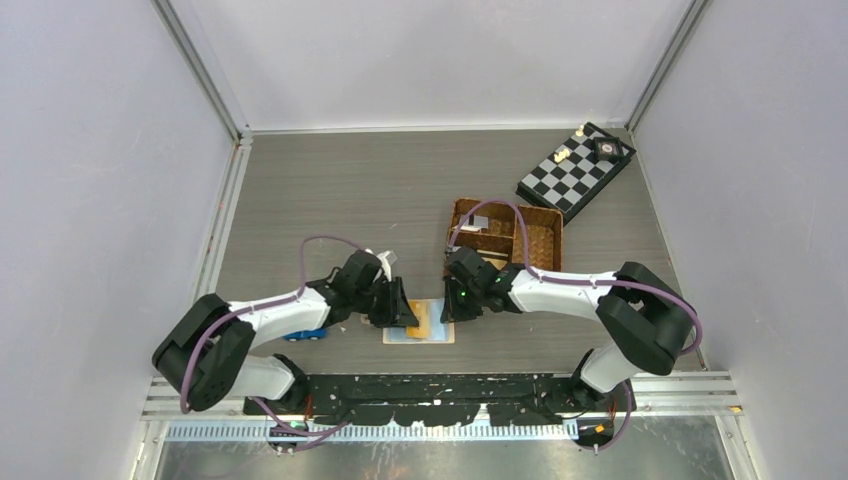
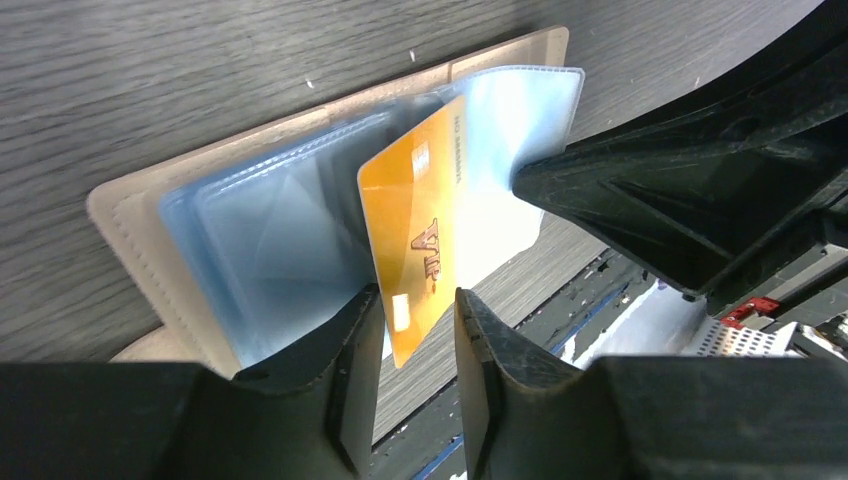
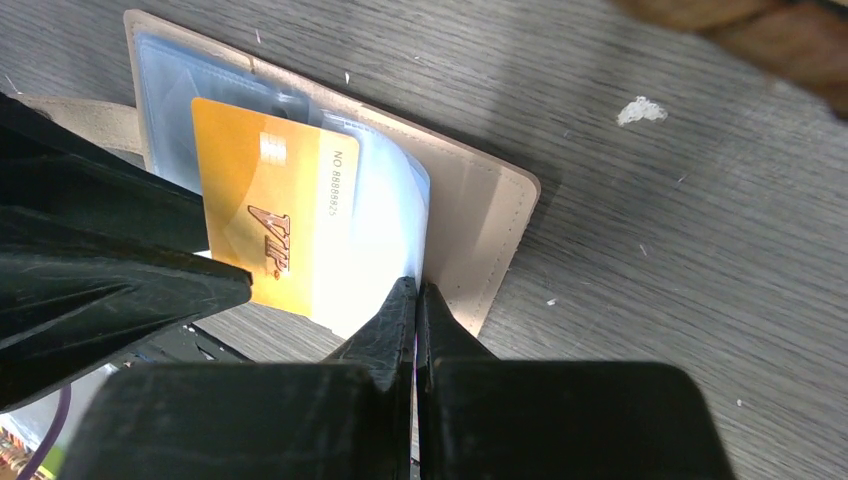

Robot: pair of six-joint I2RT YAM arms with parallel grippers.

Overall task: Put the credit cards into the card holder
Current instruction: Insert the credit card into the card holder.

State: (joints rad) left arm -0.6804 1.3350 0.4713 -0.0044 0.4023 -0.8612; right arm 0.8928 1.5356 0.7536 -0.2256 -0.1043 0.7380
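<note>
The beige card holder (image 2: 130, 225) lies open on the table near the front edge (image 1: 440, 335), its pale blue sleeves fanned up. A yellow credit card (image 2: 415, 230) stands with its far end tucked among the sleeves (image 3: 265, 215). My left gripper (image 2: 418, 310) is open; the card's near corner hangs between its fingers with a gap on the right side. My right gripper (image 3: 417, 292) is shut on the edge of a clear sleeve, holding it up beside the beige cover (image 3: 480, 220). In the top view the left gripper (image 1: 400, 310) and right gripper (image 1: 450, 305) meet over the holder.
A brown woven divided basket (image 1: 540, 245) stands just behind the right gripper, with a flat grey piece (image 1: 480, 222) in it. A folded chessboard (image 1: 577, 170) lies at the back right. A small blue object (image 1: 305, 334) sits under the left arm.
</note>
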